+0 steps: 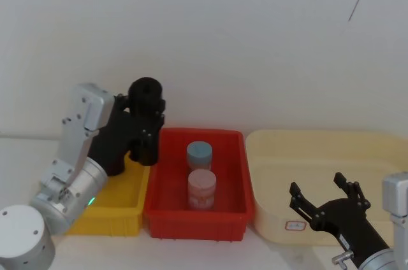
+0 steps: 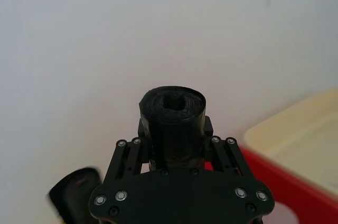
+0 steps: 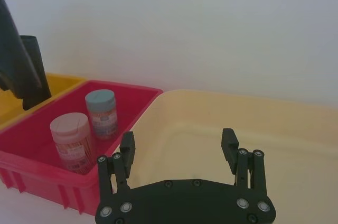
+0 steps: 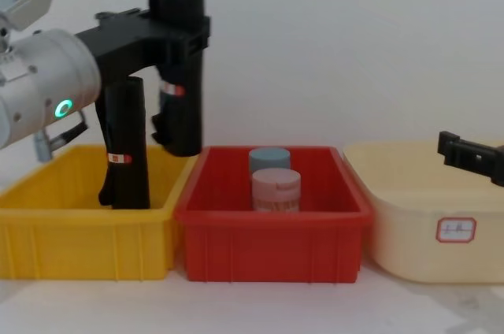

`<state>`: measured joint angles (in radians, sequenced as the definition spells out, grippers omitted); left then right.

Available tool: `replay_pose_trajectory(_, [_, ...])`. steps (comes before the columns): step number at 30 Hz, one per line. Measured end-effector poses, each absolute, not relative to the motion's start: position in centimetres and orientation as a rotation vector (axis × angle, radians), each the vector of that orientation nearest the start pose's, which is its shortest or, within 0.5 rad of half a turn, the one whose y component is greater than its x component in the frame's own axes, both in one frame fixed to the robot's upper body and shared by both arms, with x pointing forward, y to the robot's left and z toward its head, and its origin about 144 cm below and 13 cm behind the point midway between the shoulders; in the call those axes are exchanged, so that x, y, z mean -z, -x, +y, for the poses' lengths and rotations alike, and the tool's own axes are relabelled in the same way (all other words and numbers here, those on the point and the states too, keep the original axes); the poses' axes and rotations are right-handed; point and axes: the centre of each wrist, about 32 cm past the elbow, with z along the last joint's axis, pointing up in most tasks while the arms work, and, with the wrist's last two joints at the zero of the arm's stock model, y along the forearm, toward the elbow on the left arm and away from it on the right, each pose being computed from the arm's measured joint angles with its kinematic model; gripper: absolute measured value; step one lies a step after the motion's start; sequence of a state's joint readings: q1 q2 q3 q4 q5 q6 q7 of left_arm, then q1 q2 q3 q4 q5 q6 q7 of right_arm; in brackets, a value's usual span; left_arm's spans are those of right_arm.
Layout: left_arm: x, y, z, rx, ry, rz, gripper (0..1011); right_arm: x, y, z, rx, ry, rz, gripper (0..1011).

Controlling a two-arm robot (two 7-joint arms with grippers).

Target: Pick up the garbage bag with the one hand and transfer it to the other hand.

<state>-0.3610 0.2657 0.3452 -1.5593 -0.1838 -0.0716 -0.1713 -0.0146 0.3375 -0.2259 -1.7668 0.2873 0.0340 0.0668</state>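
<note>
Left gripper around upright garbage bag

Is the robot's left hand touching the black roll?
Touching. The left wrist view shows the left gripper squeezing the garbage bag from both sides.

A robot test lab, plain white wall, white tabletop, plastic bins in a row on it, yellow bin, red bin, cream tub, left gripper on a silver arm above them.
</note>
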Motion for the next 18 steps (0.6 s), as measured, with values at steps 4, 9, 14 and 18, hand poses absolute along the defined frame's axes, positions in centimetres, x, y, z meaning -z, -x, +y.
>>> replay_pose_trajectory(4, [-125.4, -53.5, 19.3, -1.009, 0.141, -0.361, 523, -118.9, -44.3, -23.7, 1.229, -0.026, -0.075, 1000])
replay_pose_trajectory(9, [-126.0, -53.7, 18.3, -0.932, 0.168, -0.359, 523, -118.9, -44.3, -23.7, 1.229, -0.026, -0.075, 1000])
replay_pose_trajectory(14, [-126.3, -53.9, 17.3, -0.848, 0.191, -0.348, 523, -118.9, -44.3, -23.7, 1.229, -0.026, -0.075, 1000])
replay_pose_trajectory(18, [-126.5, -54.2, 16.4, -0.793, 0.211, -0.336, 523, -118.9, -44.3, -23.7, 1.229, -0.026, -0.075, 999])
